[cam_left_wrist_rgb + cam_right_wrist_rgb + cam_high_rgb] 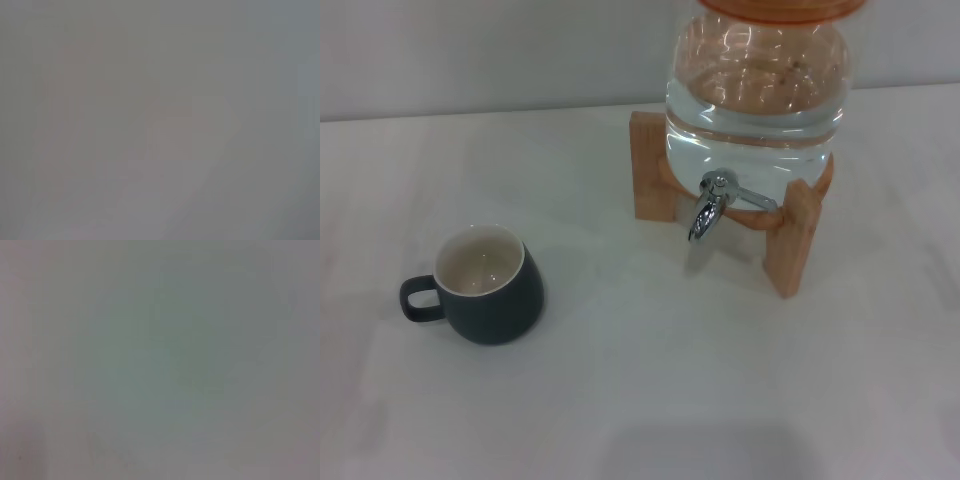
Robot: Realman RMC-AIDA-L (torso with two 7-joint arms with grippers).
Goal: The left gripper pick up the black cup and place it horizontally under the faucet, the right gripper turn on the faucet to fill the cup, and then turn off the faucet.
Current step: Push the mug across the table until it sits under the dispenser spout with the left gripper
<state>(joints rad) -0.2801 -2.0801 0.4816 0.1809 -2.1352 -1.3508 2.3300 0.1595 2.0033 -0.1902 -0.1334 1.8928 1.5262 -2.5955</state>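
Observation:
The black cup (490, 290) stands upright on the white table at the left in the head view, its cream inside empty and its loop handle pointing left. The faucet (710, 205) is a chrome spigot sticking out of the front of the clear glass jar (755, 90), its spout pointing down; no water runs from it. The cup stands well to the left of the faucet and nearer to me. Neither gripper shows in any view. Both wrist views show only a plain grey surface.
The water-filled jar rests on a wooden stand (790, 240) at the back right. The white table (640, 400) runs to a pale wall at the back.

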